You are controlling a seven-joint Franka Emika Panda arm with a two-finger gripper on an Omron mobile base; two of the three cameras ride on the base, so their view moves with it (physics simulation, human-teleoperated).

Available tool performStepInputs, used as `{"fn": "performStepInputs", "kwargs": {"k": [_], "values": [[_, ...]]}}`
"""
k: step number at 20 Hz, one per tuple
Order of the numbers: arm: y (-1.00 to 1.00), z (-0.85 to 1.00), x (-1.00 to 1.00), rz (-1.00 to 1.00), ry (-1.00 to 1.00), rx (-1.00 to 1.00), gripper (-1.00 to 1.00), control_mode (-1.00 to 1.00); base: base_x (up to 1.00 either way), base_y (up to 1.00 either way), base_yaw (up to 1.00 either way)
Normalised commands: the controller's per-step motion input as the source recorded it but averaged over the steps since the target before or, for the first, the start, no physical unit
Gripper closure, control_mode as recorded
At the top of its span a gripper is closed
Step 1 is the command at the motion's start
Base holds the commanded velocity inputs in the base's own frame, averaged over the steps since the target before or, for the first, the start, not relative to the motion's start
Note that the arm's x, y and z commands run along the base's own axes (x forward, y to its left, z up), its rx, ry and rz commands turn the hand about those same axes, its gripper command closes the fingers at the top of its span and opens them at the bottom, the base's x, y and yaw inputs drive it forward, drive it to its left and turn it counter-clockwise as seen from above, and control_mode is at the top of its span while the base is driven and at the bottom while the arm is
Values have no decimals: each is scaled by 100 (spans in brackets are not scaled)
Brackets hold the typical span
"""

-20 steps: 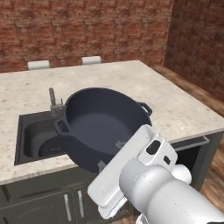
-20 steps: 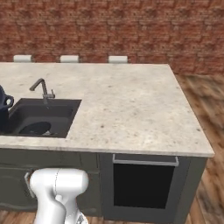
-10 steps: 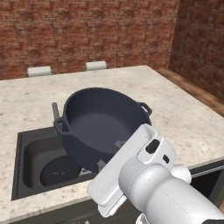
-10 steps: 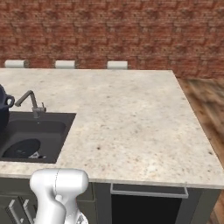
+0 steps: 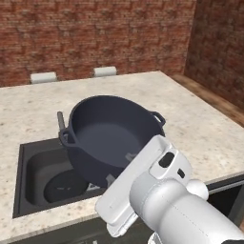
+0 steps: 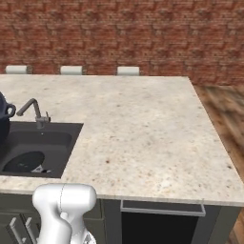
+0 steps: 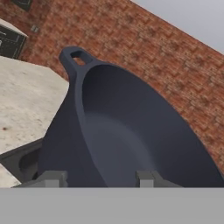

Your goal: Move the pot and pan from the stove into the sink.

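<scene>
The dark blue-grey pot (image 5: 114,136) hangs tilted above the sink (image 5: 28,157), and its edge shows at the left border of the right base view (image 6: 4,119). My gripper (image 7: 100,179) is shut on the pot's near rim, one fingertip (image 7: 52,177) outside the wall and the other inside. One loop handle (image 7: 76,57) points away from the hand. A shallow round dark thing (image 5: 66,186), seemingly the pan, lies on the basin floor (image 6: 24,162). The stove is out of view.
A grey faucet (image 6: 33,112) stands at the sink's far rim, partly behind the pot in the left base view. Speckled stone counter (image 6: 138,128) stretches right of the sink to an edge. A brick wall runs behind, and a dark appliance front (image 6: 162,224) sits below the counter.
Both base views have shifted, so the base has moved: the sink and counter slid down in the right base view. The pot stays held over the sink in the same grip.
</scene>
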Motion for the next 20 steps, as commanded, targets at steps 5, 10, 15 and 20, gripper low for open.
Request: {"fn": "performStepInputs", "kwargs": {"k": [5, 10, 15, 20], "values": [[0, 0, 0, 0, 0, 0, 100, -100, 0, 0, 0], [-1, -2, 13, 0, 1, 0, 100, -100, 0, 0, 0], [0, -17, 49, 0, 19, 0, 100, -100, 0, 0, 0], [0, -23, 76, 0, 27, 0, 100, -100, 0, 0, 0]]}}
